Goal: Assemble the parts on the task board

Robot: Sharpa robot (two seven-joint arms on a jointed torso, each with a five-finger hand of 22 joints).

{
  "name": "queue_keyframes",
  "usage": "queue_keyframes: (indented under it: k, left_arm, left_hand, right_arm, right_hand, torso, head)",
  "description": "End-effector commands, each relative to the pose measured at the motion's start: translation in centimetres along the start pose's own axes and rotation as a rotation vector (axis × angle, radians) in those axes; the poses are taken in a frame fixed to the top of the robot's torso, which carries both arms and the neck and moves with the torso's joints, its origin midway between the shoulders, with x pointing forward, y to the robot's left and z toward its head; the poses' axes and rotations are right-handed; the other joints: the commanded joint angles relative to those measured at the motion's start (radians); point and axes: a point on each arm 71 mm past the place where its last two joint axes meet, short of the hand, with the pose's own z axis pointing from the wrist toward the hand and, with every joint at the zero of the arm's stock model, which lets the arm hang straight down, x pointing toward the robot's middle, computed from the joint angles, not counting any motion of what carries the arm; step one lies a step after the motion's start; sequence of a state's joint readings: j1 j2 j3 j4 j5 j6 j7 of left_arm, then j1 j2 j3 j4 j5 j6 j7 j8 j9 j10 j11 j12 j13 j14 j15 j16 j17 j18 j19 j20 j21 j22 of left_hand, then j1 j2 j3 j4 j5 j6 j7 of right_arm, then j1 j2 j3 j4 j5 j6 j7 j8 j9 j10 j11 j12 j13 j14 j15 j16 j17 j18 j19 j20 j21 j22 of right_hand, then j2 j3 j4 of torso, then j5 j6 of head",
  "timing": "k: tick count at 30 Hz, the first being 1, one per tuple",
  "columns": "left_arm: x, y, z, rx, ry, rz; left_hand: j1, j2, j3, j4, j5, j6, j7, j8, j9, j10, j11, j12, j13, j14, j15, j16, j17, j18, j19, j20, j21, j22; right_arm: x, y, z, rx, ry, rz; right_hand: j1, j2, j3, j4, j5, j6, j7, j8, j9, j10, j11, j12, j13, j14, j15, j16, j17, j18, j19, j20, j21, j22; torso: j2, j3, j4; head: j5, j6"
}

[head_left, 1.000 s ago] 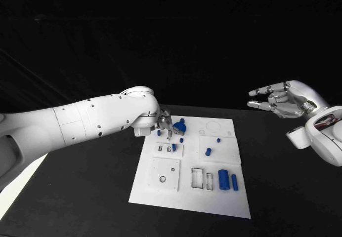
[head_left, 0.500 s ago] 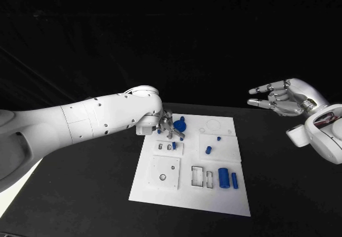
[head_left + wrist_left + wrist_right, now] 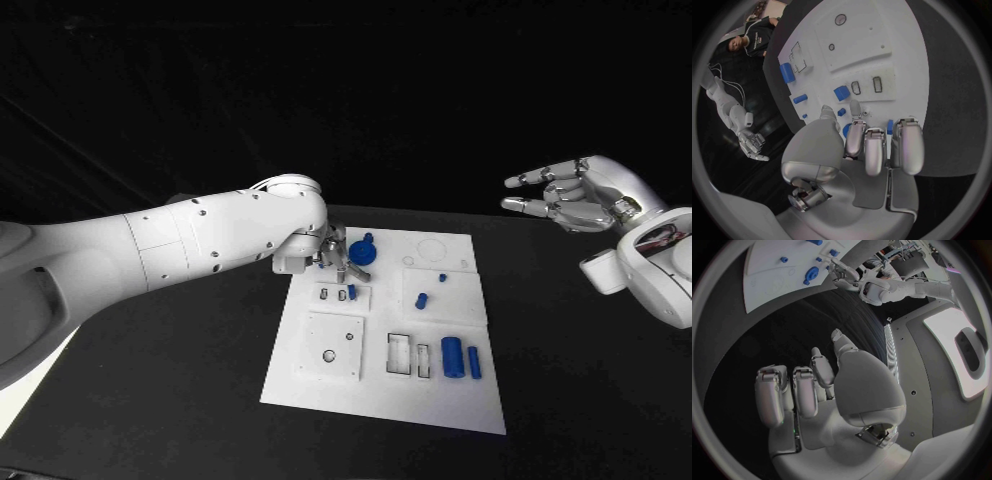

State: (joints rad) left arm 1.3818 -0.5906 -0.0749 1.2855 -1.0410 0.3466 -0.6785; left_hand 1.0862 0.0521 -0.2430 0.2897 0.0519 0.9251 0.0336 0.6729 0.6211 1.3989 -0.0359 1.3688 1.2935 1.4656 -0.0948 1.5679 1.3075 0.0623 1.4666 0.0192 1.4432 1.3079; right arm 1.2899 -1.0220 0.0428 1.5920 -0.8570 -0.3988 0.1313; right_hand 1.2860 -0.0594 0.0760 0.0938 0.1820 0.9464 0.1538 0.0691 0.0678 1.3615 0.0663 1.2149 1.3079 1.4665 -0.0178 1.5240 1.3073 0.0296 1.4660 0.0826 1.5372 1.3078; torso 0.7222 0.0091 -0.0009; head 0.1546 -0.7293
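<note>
The white task board (image 3: 375, 400) lies mid-table. My left hand (image 3: 336, 262) hovers over its far left part, fingers apart and pointing down, holding nothing. A round blue part (image 3: 361, 249) sits just beyond the fingers. In the left wrist view a small blue peg (image 3: 841, 112) lies on the board (image 3: 904, 75) between the thumb and one finger of the left hand (image 3: 870, 142), and neither touches it. A short blue piece (image 3: 352, 292) stands nearer on the board. My right hand (image 3: 574, 198) is raised off to the right of the board, open and holding nothing.
A thick blue cylinder (image 3: 451, 357) and a thin blue bar (image 3: 475, 362) lie at the board's near right. Two small blue pieces (image 3: 420, 300) sit mid-board. The black table (image 3: 173, 400) surrounds the board. The right wrist view has the board (image 3: 767, 270) far off.
My left hand has dropped slightly toward the board beside the round blue part. The right hand has barely moved.
</note>
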Motion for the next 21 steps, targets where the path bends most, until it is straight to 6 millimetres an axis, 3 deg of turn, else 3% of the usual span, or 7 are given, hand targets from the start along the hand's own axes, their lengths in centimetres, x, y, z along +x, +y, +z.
queue_keyframes:
  k: [1,21]
  left_arm:
    - [0.2,0.0,0.0,-0.003,0.022,0.026]
    - [1.3,-0.5,0.3,0.01,0.054,0.029]
  left_hand:
    - [0.002,0.015,0.0,-0.003,-0.002,-0.007,-0.002,0.005,0.003,-0.002,-0.001,-0.002,0.002,0.105,-0.003,0.003,0.263,-0.015,0.029,-0.009,0.001,0.014]
    - [0.045,0.039,0.023,-0.011,0.004,-0.01,-0.001,0.004,0.022,-0.001,-0.001,0.0,0.005,0.105,-0.002,0.003,0.263,-0.016,0.032,-0.008,0.002,0.019]
  right_arm:
    - [0.1,0.0,0.0,0.0,0.012,0.002]
    - [0.3,-0.1,0.2,0.006,0.017,0.002]
  right_hand:
    - [0.004,0.006,-0.006,-0.001,0.006,0.008,0.0,0.003,0.001,-0.008,0.0,-0.005,0.008,0.084,0.005,-0.007,0.182,-0.015,0.081,0.006,0.001,0.197]
    - [0.005,0.006,-0.007,-0.001,0.008,0.008,0.0,0.003,0.001,-0.008,0.0,-0.004,0.008,0.084,0.005,-0.007,0.182,-0.015,0.081,0.006,0.001,0.198]
  torso:
    - [0.0,0.0007,0.0013]
    - [0.002,0.0011,-0.0002]
  head:
    - [0.0,-0.001]
    - [0.001,-0.003]
